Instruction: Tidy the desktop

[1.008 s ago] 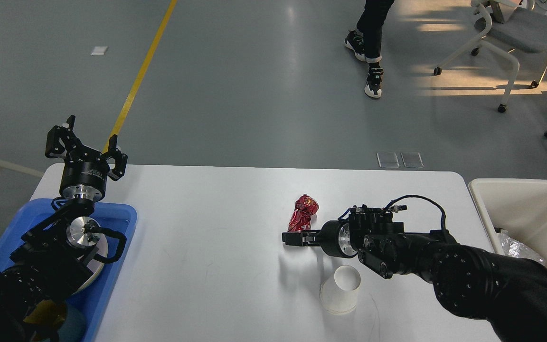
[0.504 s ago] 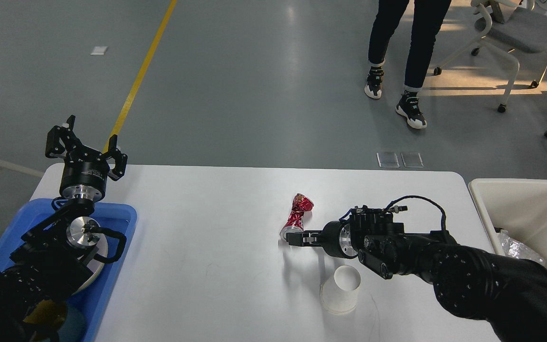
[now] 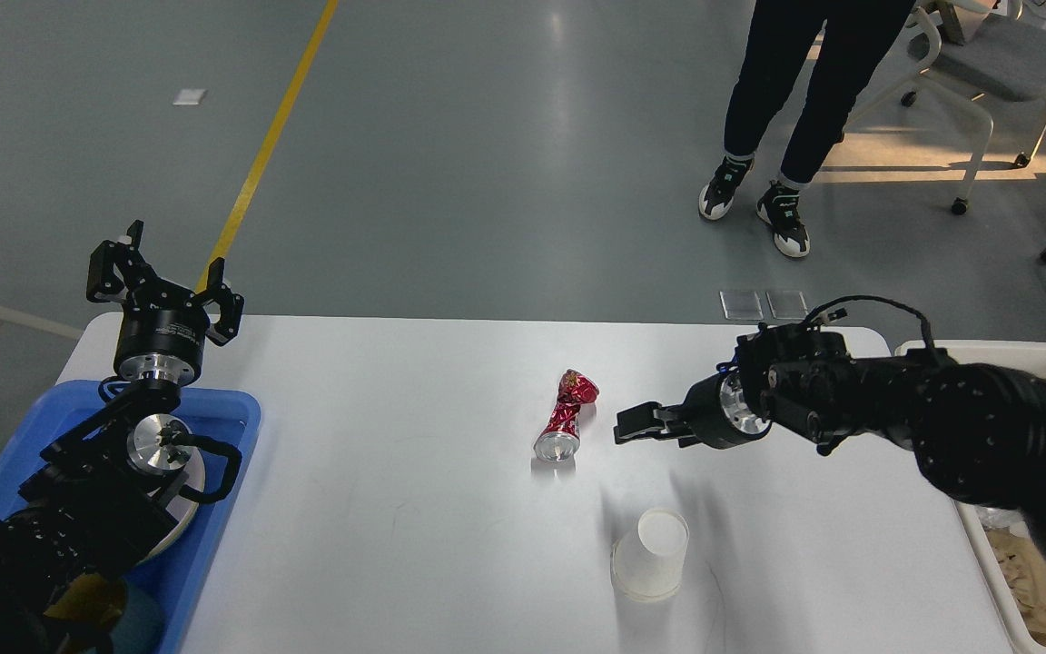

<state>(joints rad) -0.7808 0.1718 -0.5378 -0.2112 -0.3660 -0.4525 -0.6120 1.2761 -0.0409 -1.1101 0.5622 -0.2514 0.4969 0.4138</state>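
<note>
The desktop (image 3: 396, 472) is a wide white tabletop. A crushed red can (image 3: 567, 418) lies on it near the middle, silver end toward me. A clear plastic cup (image 3: 652, 554) stands nearer the front. My right gripper (image 3: 634, 427) hovers just right of the can, apart from it, its fingers wide open and empty. My left gripper (image 3: 164, 286) points up over the table's far left corner, open and empty.
A blue tray (image 3: 223, 472) sits at the table's left edge under my left arm. A cream-white bin (image 3: 1013, 581) with trash stands at the right edge. A person (image 3: 786, 118) stands beyond the table, and chairs (image 3: 986, 64) stand at the back right.
The can left my right gripper and now lies on the table. The right gripper has risen and pulled back to the right. The person has walked to the right. The left arm has not moved.
</note>
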